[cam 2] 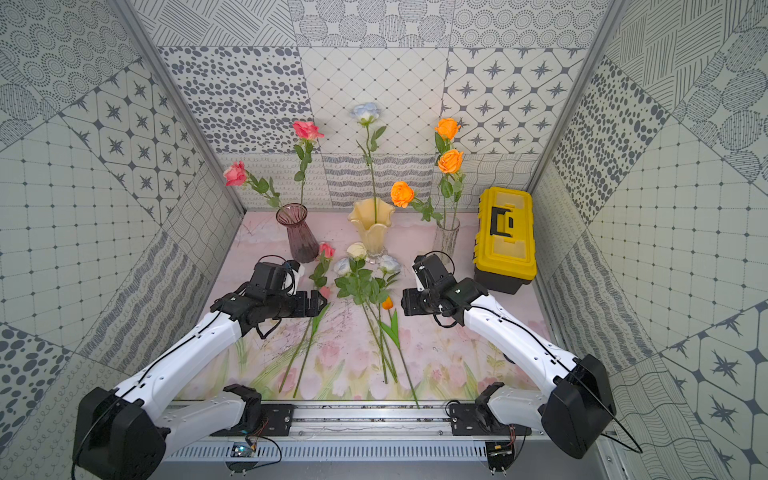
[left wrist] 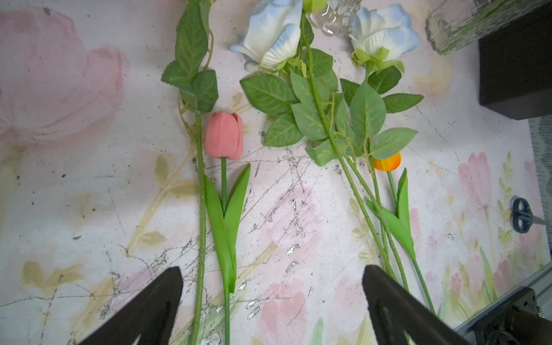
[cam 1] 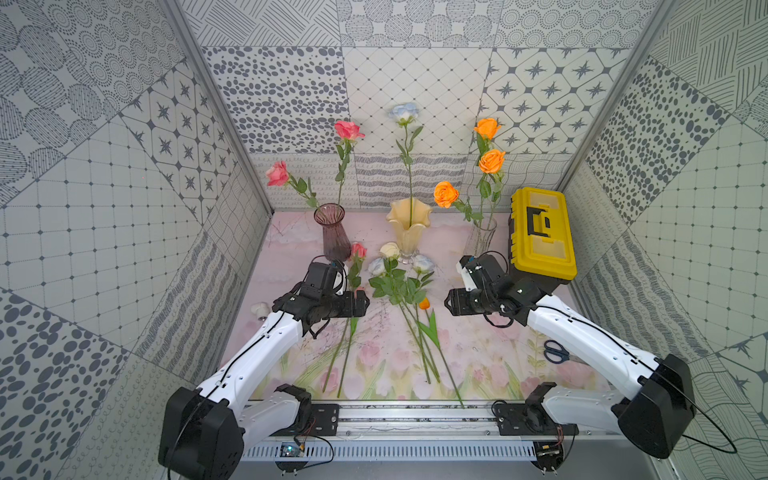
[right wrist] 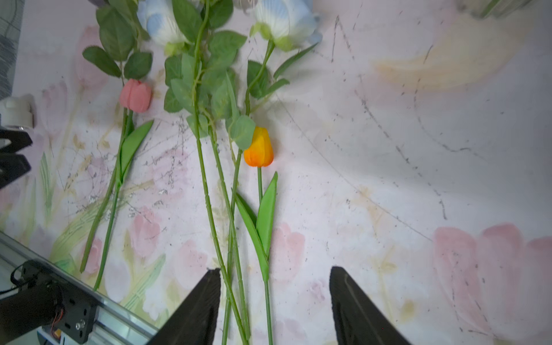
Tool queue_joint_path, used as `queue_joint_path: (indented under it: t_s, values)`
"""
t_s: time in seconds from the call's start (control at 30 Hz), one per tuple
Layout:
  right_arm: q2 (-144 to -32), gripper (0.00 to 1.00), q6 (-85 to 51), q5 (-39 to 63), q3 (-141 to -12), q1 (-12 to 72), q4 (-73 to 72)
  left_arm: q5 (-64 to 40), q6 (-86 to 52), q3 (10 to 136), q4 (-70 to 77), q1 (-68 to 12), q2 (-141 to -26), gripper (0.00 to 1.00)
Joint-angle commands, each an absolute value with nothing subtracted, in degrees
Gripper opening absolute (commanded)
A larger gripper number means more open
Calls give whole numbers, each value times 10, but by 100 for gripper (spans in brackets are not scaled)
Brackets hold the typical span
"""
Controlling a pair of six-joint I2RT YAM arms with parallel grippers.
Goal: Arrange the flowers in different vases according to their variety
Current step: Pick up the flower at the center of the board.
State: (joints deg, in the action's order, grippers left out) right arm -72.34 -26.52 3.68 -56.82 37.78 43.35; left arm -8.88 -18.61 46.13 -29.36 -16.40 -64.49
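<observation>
In both top views, two pink roses stand in the purple vase (cam 1: pixel 332 230), one pale-blue rose in the cream vase (cam 1: pixel 409 226) and three orange roses in the clear vase (cam 1: pixel 482 239). On the mat lie a pink rose (cam 1: pixel 358 250), a pink tulip (left wrist: pixel 224 136), several white and pale-blue roses (left wrist: pixel 274 35) and an orange tulip (right wrist: pixel 258 148). My left gripper (left wrist: pixel 273 286) hovers open, with the pink rose and pink tulip stems near one finger. My right gripper (right wrist: pixel 274 286) is partly open, with the rose stems and the orange tulip stem below it.
A yellow-and-black toolbox (cam 1: pixel 540 232) stands at the back right beside the clear vase. Blue scissors (cam 1: pixel 556 351) lie on the mat at the right. A small white object (cam 1: pixel 261 309) sits at the left edge. A metal rail (cam 1: pixel 415 415) runs along the front.
</observation>
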Motion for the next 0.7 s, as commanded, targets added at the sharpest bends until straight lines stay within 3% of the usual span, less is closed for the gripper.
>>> queue_joint_path:
  t_s: [0.0,0.67]
  values:
    - [-737,63,-257,66,-557,404,454,-101,-183,470,-301,-166,-641,99]
    - [-863,48,-355,-10,-531,548,504,-152,-172,470,-302,-166,-647,99]
